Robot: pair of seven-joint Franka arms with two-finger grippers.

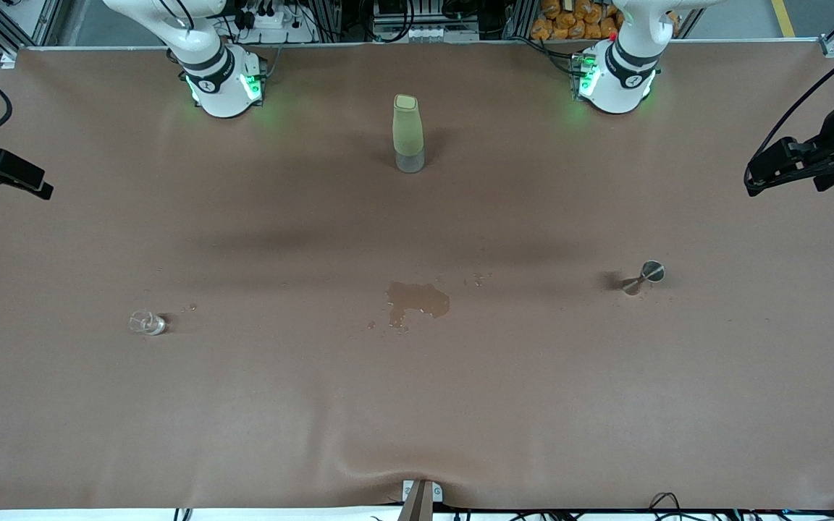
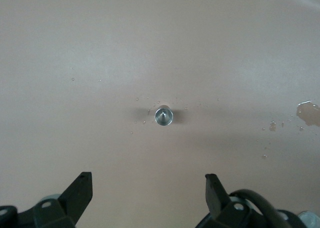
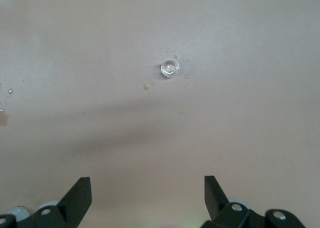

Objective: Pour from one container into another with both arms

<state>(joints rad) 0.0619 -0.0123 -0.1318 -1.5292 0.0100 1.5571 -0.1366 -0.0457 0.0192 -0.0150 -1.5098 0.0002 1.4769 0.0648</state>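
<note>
The left hand (image 2: pixel 148 193) hangs wide open and empty, high over the tabletop (image 1: pixel 417 405) at the left arm's end; its fingers (image 2: pixel 80 190) frame the steel jigger (image 2: pixel 163 115) straight below. The right hand (image 3: pixel 148 195) is likewise spread wide and holds nothing, high over the right arm's end, above the glass cup (image 3: pixel 170 68). Taking the spill (image 1: pixel 417 300) at mid-tabletop as the landmark, the jigger stands upright toward the left arm's end from it, and the cup sits toward the right arm's end, slightly nearer the front camera. The green bottle (image 1: pixel 408 134) stands farther from that camera than the spill. The cup looks light, hard, slick and breakable — best pinched across its walls. The jigger is rigid, smooth and tippy — its narrow waist offers the surest hold.
</note>
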